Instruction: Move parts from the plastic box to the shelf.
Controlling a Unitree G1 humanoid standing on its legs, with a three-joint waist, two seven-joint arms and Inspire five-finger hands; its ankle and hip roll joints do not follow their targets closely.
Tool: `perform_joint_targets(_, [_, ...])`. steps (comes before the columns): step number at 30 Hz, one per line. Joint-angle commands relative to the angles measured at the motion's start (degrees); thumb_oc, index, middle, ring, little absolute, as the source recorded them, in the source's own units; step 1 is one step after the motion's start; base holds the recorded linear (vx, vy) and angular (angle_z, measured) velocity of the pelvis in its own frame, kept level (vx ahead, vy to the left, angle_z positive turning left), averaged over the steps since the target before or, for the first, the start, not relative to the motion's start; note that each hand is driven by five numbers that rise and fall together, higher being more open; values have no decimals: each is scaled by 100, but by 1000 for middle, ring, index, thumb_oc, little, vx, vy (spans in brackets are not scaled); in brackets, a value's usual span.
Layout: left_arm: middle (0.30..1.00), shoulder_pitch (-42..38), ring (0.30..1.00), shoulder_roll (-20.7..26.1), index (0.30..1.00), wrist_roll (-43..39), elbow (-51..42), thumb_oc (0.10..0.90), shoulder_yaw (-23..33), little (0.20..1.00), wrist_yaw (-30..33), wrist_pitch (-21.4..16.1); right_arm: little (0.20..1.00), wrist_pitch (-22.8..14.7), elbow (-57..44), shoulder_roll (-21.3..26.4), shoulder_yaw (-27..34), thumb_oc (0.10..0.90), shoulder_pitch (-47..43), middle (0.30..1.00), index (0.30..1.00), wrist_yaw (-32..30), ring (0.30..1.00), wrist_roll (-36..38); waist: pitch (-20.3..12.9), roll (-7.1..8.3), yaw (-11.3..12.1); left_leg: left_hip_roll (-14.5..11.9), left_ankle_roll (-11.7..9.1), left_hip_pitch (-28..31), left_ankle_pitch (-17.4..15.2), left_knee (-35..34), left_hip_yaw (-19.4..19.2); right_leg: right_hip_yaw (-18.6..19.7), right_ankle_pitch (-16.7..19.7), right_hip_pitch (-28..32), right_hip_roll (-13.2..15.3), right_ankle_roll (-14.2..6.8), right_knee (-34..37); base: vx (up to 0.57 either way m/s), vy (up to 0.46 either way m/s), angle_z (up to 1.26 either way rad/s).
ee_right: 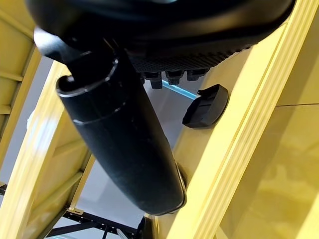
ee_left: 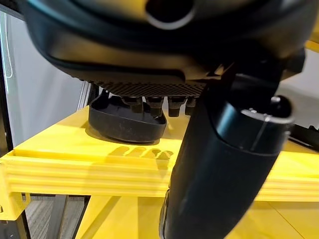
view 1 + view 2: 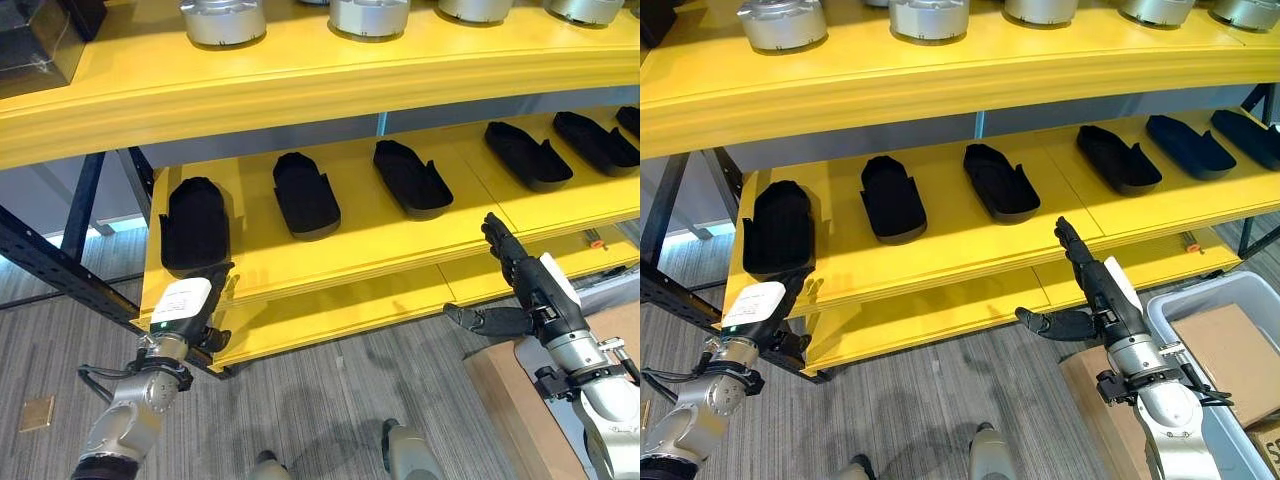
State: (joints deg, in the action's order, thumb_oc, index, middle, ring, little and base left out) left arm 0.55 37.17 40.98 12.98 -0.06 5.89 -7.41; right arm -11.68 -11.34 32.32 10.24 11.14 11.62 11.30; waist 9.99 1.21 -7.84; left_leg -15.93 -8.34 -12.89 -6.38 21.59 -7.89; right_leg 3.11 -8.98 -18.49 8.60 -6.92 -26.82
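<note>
Black moulded plastic parts (image 3: 195, 224) on the yellow middle shelf (image 3: 380, 245): six.
Round silver metal parts (image 3: 223, 20) on the top shelf: four in left eye view, five in right.

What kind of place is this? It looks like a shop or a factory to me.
Most likely a factory or warehouse parts store, not a shop. A yellow shelf holds a row of identical black parts, round metal parts sit on the level above, and a plastic box stands on the floor.

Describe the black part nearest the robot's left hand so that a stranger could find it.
Look at the middle yellow shelf with its row of black parts. The wanted black part is the leftmost, above the left hand; it alone lies at the shelf's left end.
</note>
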Motion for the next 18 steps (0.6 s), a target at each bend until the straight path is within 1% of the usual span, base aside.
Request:
perform_joint_targets(1, [1000, -697, 1000, 576, 1000, 103, -106, 900, 175, 1000, 242, -1, 1000, -384, -594, 135, 309, 900, -393, 1000, 1000, -96, 1000, 156, -262, 106, -33, -169, 117, -465, 204, 196, 356, -110, 1, 565, 314, -112, 401, 8, 4, -3])
perform_joint_targets(9, [1000, -861, 1000, 724, 1000, 64, 0, 900, 125, 1000, 132, -13, 1000, -355, -607, 129, 307, 900, -404, 1000, 1000, -48, 1000, 199, -251, 102, -51, -169, 112, -487, 202, 225, 350, -108, 1, 552, 322, -116, 390, 0, 0, 0])
perform_joint_targets(18, [1000, -818, 1000, 812, 1000, -108, -59, 900, 173, 1000, -127, -43, 1000, -318, -609, 93, 352, 900, -400, 1000, 1000, 6, 1000, 199, -234, 93, -47, -169, 114, -493, 180, 263, 355, -90, -5, 529, 316, -116, 359, 6, 0, -2])
